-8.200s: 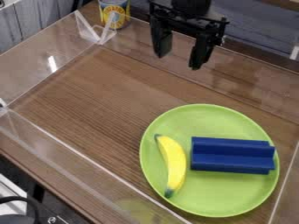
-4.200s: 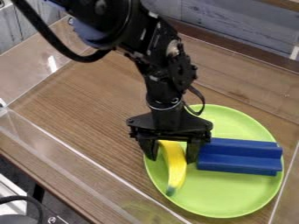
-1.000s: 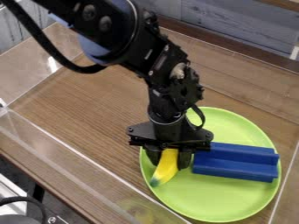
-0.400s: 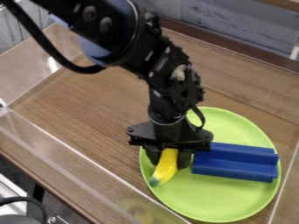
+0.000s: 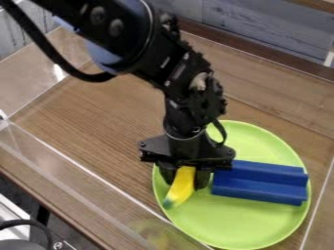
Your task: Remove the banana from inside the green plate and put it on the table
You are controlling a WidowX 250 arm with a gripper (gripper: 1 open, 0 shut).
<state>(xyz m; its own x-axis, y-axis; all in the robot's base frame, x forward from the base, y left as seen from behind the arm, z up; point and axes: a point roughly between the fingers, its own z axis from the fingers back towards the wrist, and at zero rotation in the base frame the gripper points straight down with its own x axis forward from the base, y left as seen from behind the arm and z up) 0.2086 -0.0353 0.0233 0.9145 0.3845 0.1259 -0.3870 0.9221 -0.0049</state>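
The table (image 5: 92, 127) is a dark brown wood-grain top, its boards' fine lines showing across the bare stretch left of the plate. Clear walls (image 5: 85, 186) border it, one running slantwise down the lower left of the view. Directly on the tabletop lies the plate (image 5: 248, 230), round, flat and lime green, with a shallow rim. It sits toward the lower right of the view, its left edge near the clear wall, with wood showing above it.

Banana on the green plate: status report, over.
Gripper shut on banana. Banana within green plate, not yet on table. Blue block close beside gripper, opposite side from clear wall.
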